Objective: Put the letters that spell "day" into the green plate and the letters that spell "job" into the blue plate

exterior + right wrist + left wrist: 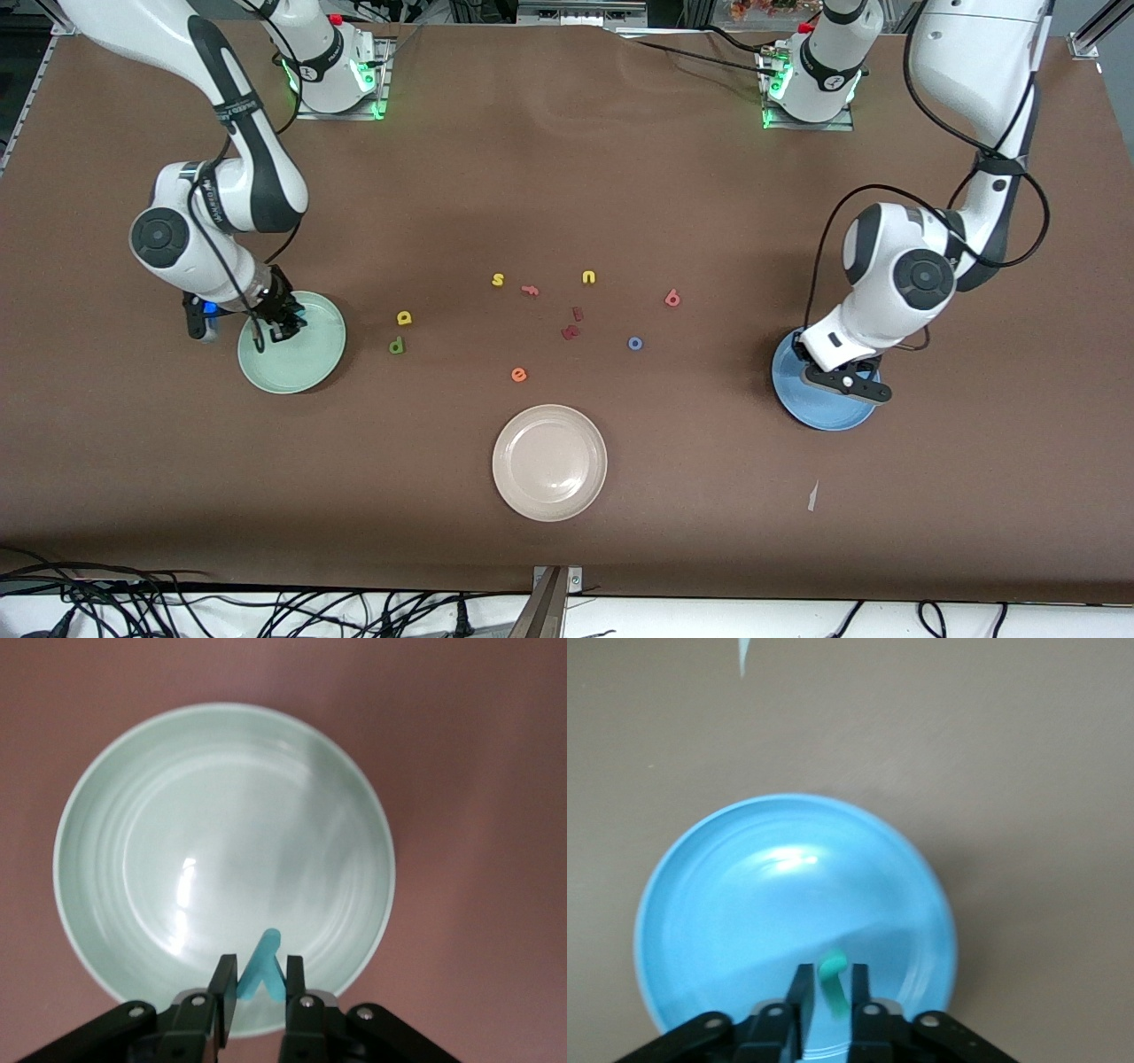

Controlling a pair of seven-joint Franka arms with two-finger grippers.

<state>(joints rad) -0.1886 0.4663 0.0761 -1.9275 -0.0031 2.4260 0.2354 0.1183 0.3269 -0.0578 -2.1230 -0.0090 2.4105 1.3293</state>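
1 beige plate (549, 462); 10 table letters

arms: white rounded shells showing dark grey joint bands
cables: black, looping along each arm
bases: glowing green
fingers (225, 979): black, screws showing just above

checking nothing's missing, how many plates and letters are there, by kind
plates: 3 (green plate, blue plate, beige plate)
loose letters: 10
letters in tools: 2 (j in left tool, y in right tool)
total: 15
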